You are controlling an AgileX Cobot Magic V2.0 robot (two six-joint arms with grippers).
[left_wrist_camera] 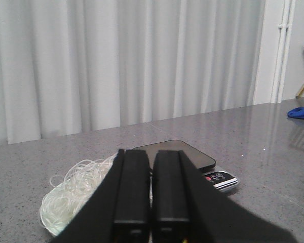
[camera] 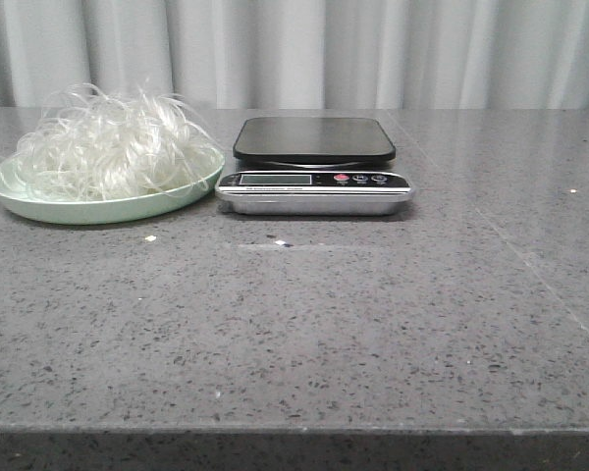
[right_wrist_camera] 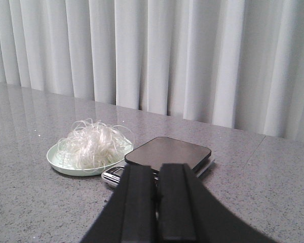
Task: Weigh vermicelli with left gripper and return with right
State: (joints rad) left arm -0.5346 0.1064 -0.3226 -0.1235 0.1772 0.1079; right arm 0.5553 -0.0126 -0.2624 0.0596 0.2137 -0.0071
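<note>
The vermicelli [camera: 108, 147] is a fluffy heap of white glassy strands on a pale green plate [camera: 98, 210] at the far left of the table. A kitchen scale [camera: 314, 164] with a black top stands just right of the plate, nothing on it. Neither gripper shows in the front view. In the left wrist view my left gripper [left_wrist_camera: 151, 154] is shut and empty, well short of the vermicelli [left_wrist_camera: 76, 190] and the scale [left_wrist_camera: 192, 152]. In the right wrist view my right gripper [right_wrist_camera: 157, 167] is shut and empty, short of the scale [right_wrist_camera: 168, 152] and the vermicelli [right_wrist_camera: 93, 142].
The grey speckled table [camera: 304, 334] runs to a front edge near the bottom of the front view. A few small crumbs [camera: 150, 237] lie in front of the plate. A white curtain [camera: 304, 49] hangs behind the table. A blue object [left_wrist_camera: 301, 113] lies far off.
</note>
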